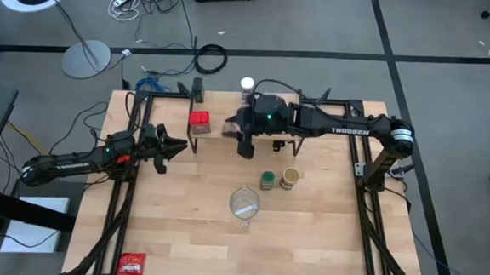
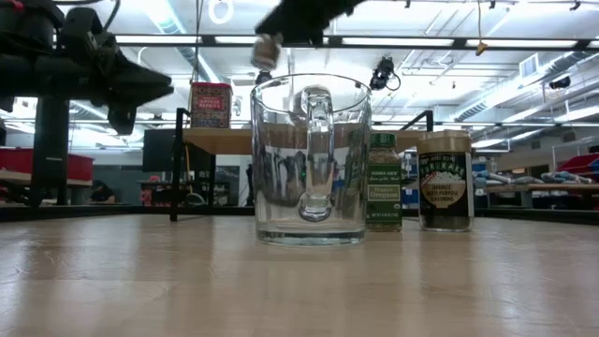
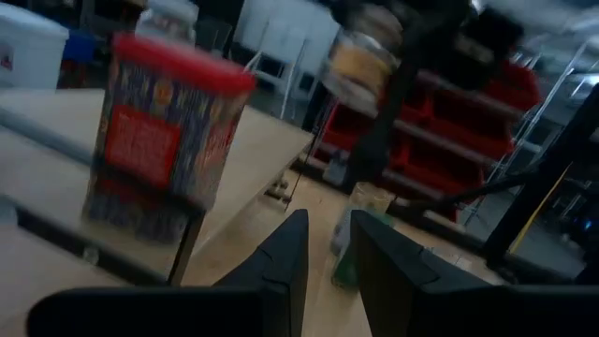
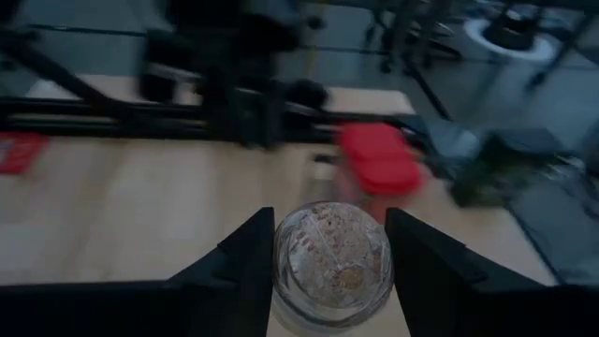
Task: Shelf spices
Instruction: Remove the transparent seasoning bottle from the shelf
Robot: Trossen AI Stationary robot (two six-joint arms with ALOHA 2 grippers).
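Observation:
The tiny brownish jar (image 4: 331,256) sits between the fingers of my right gripper (image 1: 243,142), held in the air by the shelf (image 2: 225,140). The red tin (image 1: 199,120) stands on the shelf plank. The white-lidded jar (image 1: 247,86) stands by the table's far edge. The green-lidded jar (image 1: 267,181) and the tan-lidded jar (image 1: 290,178) stand upright on the tabletop, near of the shelf. My left gripper (image 1: 173,146) hovers open at the shelf's left end, touching nothing. The dark green tin does not show plainly. My right gripper pinches the tiny brownish jar by its round wall (image 4: 281,262), one finger on each side. In the low view the jar (image 2: 267,49) hangs at the fingers' free ends, lifted clear above the level of the shelf plank.
A large clear glass pitcher (image 1: 243,204) stands in the middle of the table, near of the two jars. A flat red packet (image 1: 132,264) lies at the near left corner. Black frame rails run along both table sides.

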